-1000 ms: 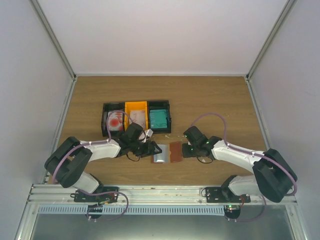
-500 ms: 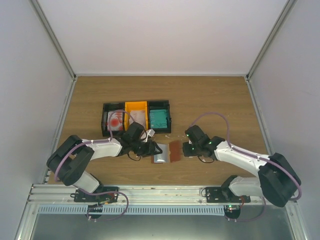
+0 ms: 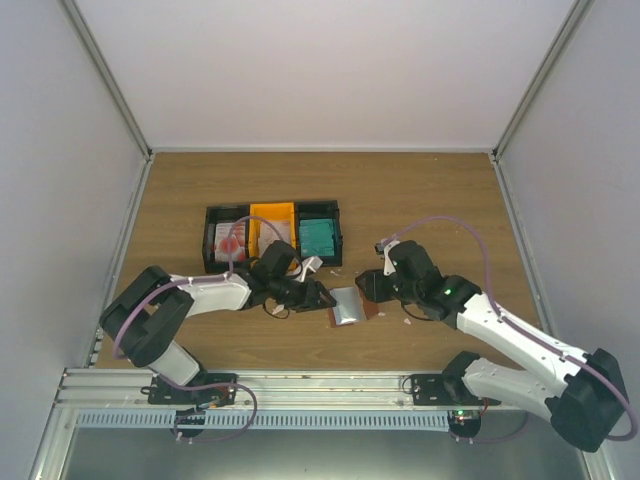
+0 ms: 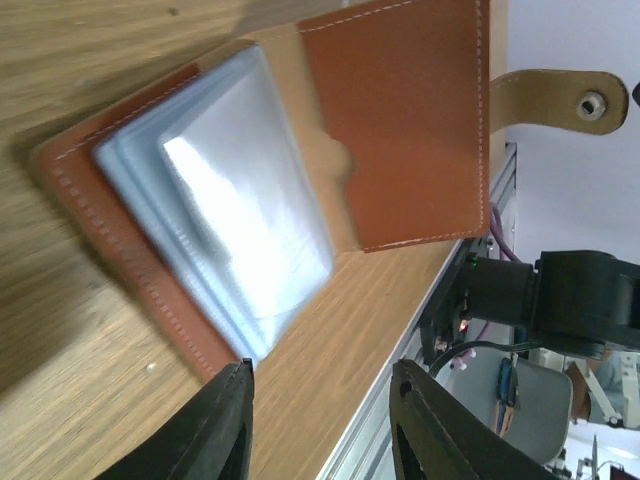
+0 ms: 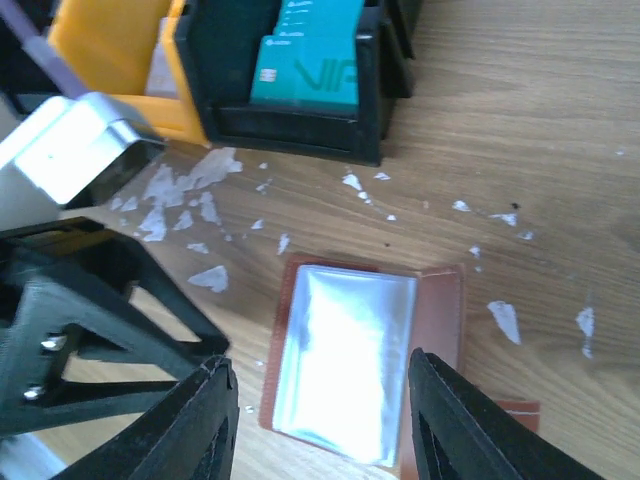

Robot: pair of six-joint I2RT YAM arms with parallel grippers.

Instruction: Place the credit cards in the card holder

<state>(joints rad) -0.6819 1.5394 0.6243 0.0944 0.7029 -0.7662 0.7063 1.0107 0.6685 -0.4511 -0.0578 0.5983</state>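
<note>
The card holder [image 3: 347, 306] lies open on the table between my two arms, its brown right-hand flap partly raised and its clear sleeves facing up. No card shows in either gripper. My left gripper [image 3: 322, 297] stands open just off the holder's left edge, empty in the left wrist view [image 4: 320, 405]. My right gripper [image 3: 366, 290] hovers open over the holder [image 5: 350, 350], with nothing between its fingers [image 5: 325, 405]. Teal credit cards [image 5: 305, 65] stand in a black bin behind the holder.
Three bins stand in a row behind the left arm: a black one with red-marked cards [image 3: 229, 243], an orange one [image 3: 272, 232] with pale cards, and a black one with teal cards [image 3: 319, 237]. White scraps [image 5: 180, 200] litter the wood in front of the bins.
The right gripper has opened, let go of the card holder and drawn back and up. The holder has shifted to the right, and the left gripper has followed it, its jaws narrowing a little.
</note>
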